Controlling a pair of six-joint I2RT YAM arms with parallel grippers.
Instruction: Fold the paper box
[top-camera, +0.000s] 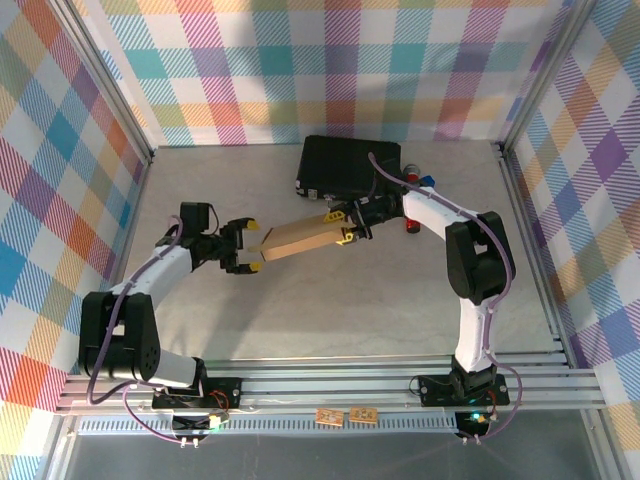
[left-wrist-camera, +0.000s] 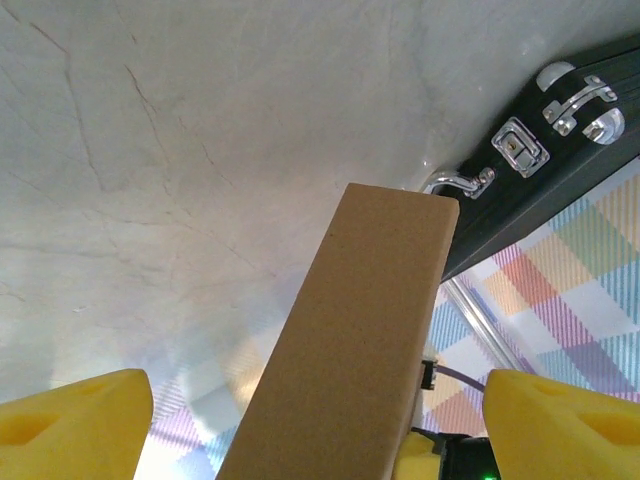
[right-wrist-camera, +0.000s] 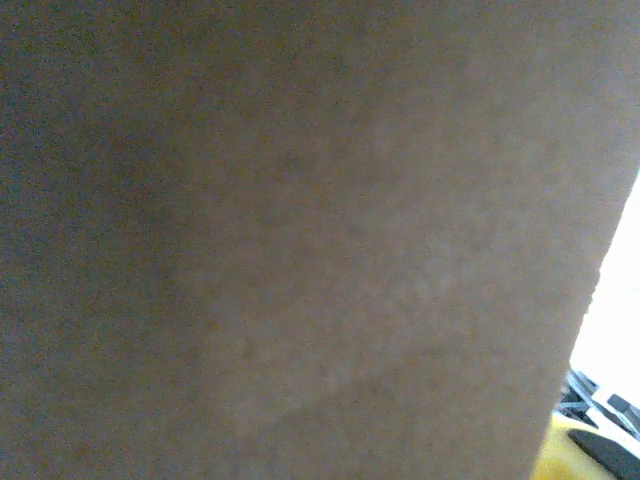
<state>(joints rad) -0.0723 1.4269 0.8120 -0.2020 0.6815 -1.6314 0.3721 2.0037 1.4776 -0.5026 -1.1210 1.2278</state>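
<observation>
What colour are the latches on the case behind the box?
Shiny silver latches on a black case, clearest in the left wrist view.

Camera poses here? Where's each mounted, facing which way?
Top external: above and behind the bases, looking down on the table; both arms show, right gripper holding the paper box.
Left wrist: looks past its open yellow fingers along the box toward the black case.
Right wrist: close against the box's cardboard; yellow fingertip at lower right.
Shared: the box, all three.
</observation>
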